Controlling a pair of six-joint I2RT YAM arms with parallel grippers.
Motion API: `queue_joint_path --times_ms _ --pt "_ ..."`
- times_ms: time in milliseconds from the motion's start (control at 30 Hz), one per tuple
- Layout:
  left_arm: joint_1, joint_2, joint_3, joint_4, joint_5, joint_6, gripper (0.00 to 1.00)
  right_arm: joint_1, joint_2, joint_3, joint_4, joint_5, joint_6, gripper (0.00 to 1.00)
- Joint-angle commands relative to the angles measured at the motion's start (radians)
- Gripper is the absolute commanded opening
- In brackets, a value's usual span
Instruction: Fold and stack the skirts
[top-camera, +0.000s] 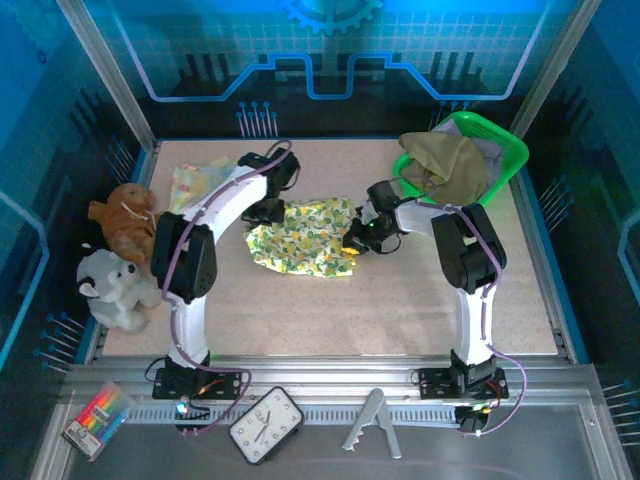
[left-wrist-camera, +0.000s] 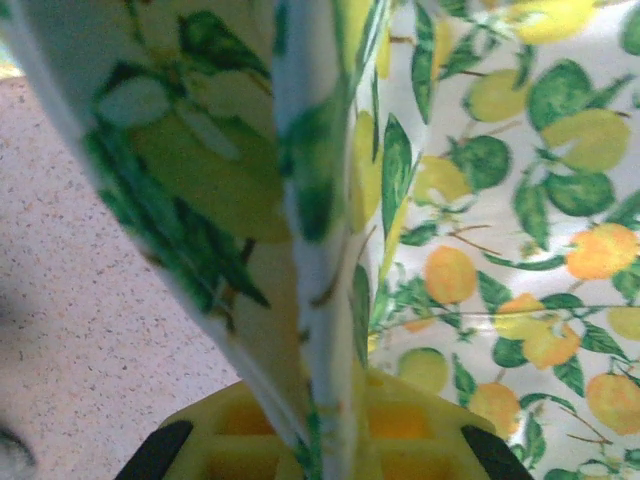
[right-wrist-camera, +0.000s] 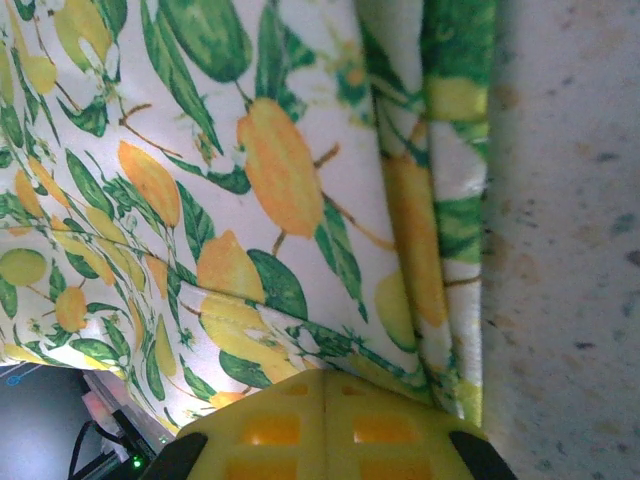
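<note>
left claw (top-camera: 263, 213), right claw (top-camera: 357, 240) both clamp floral skirt (top-camera: 300, 247)

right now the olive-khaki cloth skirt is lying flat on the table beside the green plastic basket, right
Not quite: the olive-khaki cloth skirt is heaped inside the green plastic basket, not flat on the table beside it. The top external view shows this.

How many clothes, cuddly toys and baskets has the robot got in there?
Clothes: 3 clear (lemon-print skirt, pale floral cloth, olive cloth); a greyish patch in the green basket may be another
Cuddly toys: 2 (brown plush toy, grey plush toy)
Baskets: 1
Total: 6
</note>
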Motion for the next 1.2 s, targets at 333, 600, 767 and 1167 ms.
queue_joint_path --times_ms 333,600,767,1167 --pt "-0.182 0.178 0.265 0.009 0.231 -0.119 0.07 0.009 0.031 -0.081 0.026 0.079 0.059 0.0" --pt "-0.179 0.226 0.249 0.071 0.249 -0.172 0.08 0.009 0.03 -0.09 0.036 0.079 0.067 0.0" --pt "-0.179 0.251 0.24 0.129 0.342 -0.216 0.09 0.009 0.031 -0.095 0.043 0.079 0.073 0.0" --pt "-0.177 0.282 0.207 0.147 0.34 -0.212 0.2 0.009 0.028 -0.102 0.051 0.092 0.09 0.0"
